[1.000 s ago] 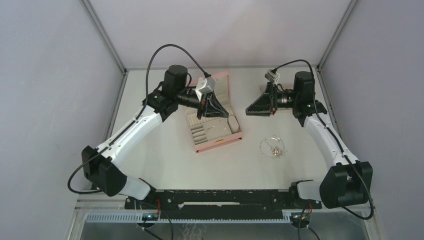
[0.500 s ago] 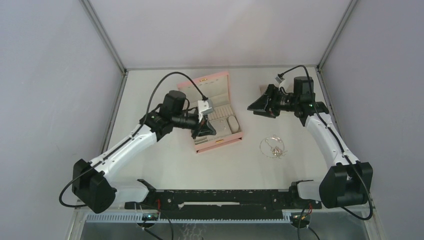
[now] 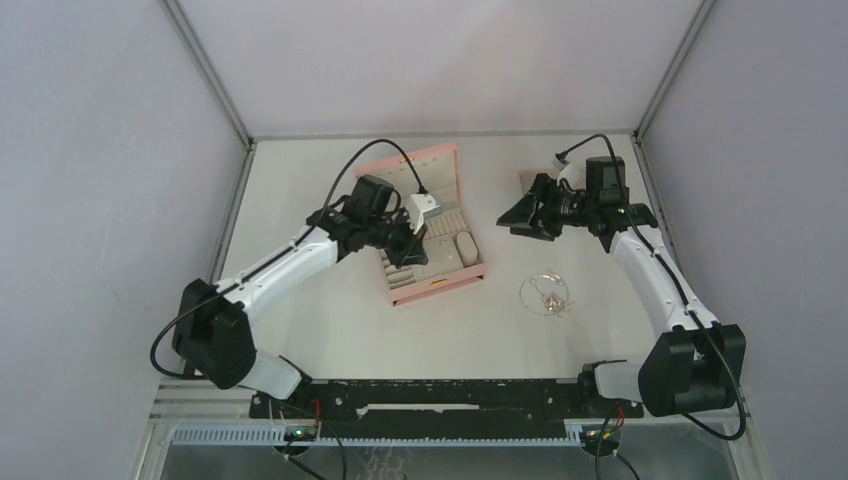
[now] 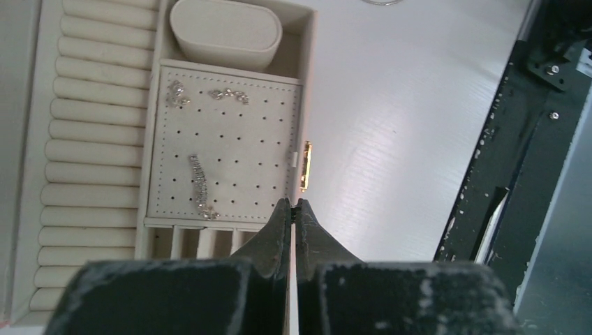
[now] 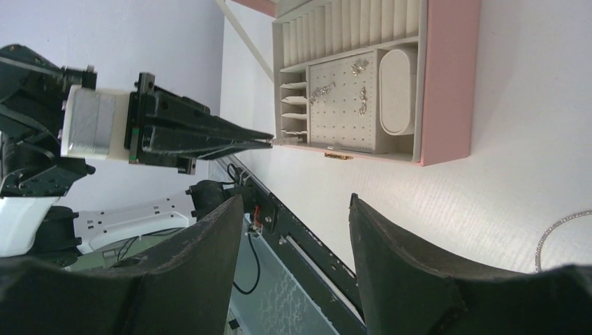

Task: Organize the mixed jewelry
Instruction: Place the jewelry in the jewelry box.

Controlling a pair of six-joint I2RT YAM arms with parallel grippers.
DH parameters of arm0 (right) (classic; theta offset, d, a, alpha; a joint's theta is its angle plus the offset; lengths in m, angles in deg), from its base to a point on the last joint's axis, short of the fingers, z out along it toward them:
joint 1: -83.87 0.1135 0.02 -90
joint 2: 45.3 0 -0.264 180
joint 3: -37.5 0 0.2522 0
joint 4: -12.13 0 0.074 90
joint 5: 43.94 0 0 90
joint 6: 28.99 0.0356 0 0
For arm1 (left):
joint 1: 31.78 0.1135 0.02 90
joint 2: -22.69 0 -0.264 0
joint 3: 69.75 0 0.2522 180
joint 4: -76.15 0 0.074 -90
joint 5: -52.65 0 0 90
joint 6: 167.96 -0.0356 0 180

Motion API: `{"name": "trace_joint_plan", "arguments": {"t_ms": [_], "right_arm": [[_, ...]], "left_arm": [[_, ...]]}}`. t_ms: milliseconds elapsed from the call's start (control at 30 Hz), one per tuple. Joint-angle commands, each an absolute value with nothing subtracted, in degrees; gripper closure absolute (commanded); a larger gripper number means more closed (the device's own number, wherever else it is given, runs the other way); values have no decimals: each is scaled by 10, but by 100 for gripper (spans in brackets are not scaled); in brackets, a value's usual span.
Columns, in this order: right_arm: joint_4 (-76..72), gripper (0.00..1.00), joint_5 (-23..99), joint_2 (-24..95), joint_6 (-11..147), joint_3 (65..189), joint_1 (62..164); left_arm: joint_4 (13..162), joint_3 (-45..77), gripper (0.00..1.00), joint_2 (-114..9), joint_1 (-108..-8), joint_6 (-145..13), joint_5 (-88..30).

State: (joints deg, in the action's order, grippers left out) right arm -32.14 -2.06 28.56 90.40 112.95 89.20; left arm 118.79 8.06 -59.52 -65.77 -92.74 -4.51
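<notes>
A thin chain necklace (image 3: pixel 545 293) is seen loose on the white table (image 3: pixel 330 320), right of centre in the overhead view, near the open pink box (image 3: pixel 440 285). Small sparkly pieces (image 4: pixel 202 187) are laid on the box's perforated pad (image 4: pixel 244 153). The left gripper (image 4: pixel 294 206), clenched shut, is held over the box's front edge beside the gold clasp (image 4: pixel 305 165). The right gripper (image 5: pixel 293 202), jaws spread and empty, is held above the table at the box's upper right.

A pink box (image 3: pixel 440 287) stands open on the white table (image 3: pixel 400 335), its lid (image 3: pixel 440 165) raised toward the far wall. Inside, beige ring rolls (image 4: pixel 91 118) lie beside a perforated panel (image 4: pixel 244 153), with an oval cushion (image 4: pixel 225 31) in the adjoining compartment. A gold clasp (image 4: pixel 305 166) sits on the front wall.
</notes>
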Motion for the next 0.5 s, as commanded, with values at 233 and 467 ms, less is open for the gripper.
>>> {"name": "trace_joint_plan", "arguments": {"t_ms": [233,467], "right_arm": [[-338,34,-12,276,873,1158,890],[-347,34,-12,277,865,1158,890]], "left_arm": [[1274,187,100,-678,-656,-896,-92],[1310,243,100,-734,-656,-863,-91]]}}
